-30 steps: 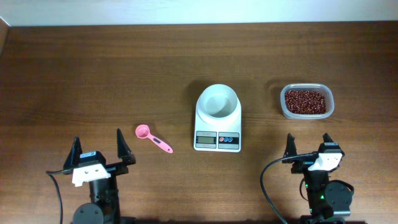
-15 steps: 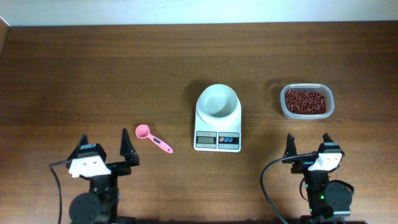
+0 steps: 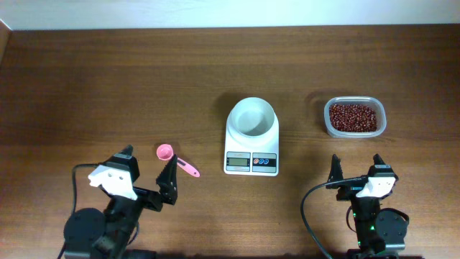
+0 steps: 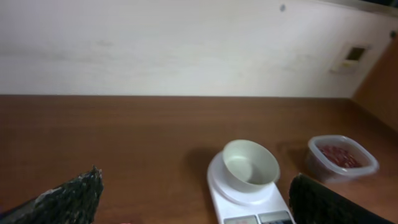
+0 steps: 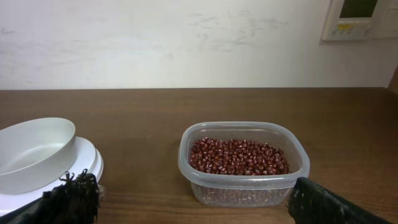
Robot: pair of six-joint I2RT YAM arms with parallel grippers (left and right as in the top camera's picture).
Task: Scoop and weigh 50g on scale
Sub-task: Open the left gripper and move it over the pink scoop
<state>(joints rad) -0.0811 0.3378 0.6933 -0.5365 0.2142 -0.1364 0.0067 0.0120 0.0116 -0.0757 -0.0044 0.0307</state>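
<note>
At the middle of the brown wooden table (image 3: pixel 108 79): small white digital kitchen scale (image 3: pixel 251 147), with a round white bowl (image 3: pixel 251 117) on its platform.
- Grey LCD display (image 3: pixel 238 161) is at the scale's near edge; digits too small to read. Red and blue buttons (image 3: pixel 264 162) sit beside it, their markings not legible.
- No brand name can be made out on the scale body from any view.
- Small dark red-brown beans (image 3: pixel 352 116) lie heaped in a clear rounded plastic tub (image 3: pixel 327 128), right of the scale and well apart from it.
- Pink plastic measuring scoop (image 3: pixel 167 152) lies flat on the table left of the scale, handle pointing toward the near right.
- Left gripper (image 3: pixel 150 160): jaws spread wide, nothing between them. One finger overlaps the scoop handle in the overhead view (contact cannot be told).
- Right gripper (image 3: pixel 356 164): jaws likewise fully apart, empty, near the table's front edge, in line with the tub.
- Black cable (image 3: pixel 305 212) loops beside the right arm.
- White wall-mounted panel (image 5: pixel 357 18) shows behind the tub in the right wrist view; its lettering is unreadable.
</note>
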